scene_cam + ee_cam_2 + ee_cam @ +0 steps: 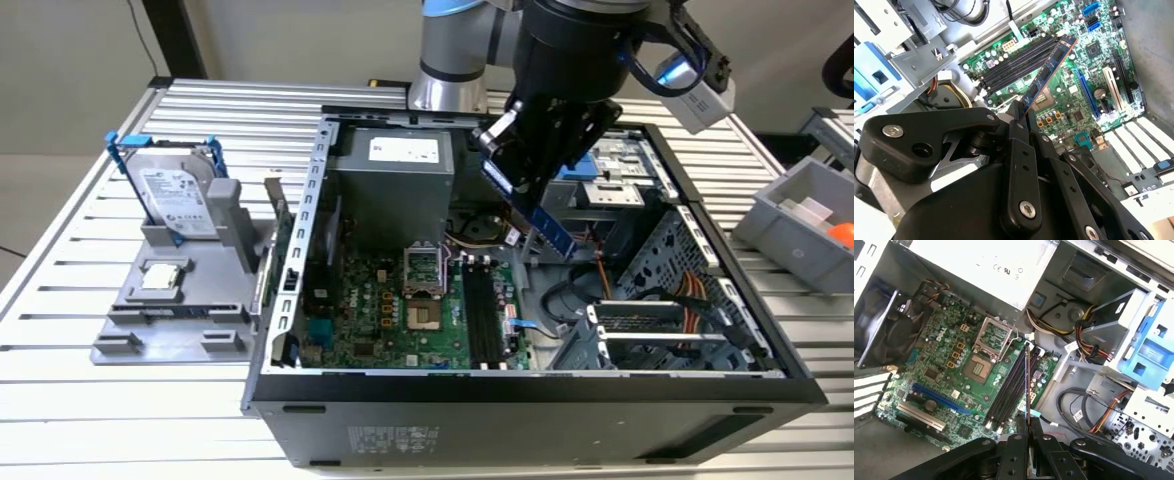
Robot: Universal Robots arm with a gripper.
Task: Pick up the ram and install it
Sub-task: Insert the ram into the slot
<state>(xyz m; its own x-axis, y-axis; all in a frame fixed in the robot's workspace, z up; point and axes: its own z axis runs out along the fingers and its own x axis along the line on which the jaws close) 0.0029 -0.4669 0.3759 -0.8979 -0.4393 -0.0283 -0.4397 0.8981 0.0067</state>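
Robotics lab/workshop: slatted alu bench [134, 425], open PC case [534, 425], parts bin [801, 235].

We lose the middle of the ram [545, 222] inside the gripper [525, 183]; the exterior view's top edge cuts off the arm [454, 50].

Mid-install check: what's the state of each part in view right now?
gripper: shut on the ram.
ram: held tilted above the motherboard, not seated.
memory slots: empty.
processor socket: cover frame raised.
computer case: side open.
hard drive: upright in the grey holder, outside the case.
processor chip: flat on the grey holder.
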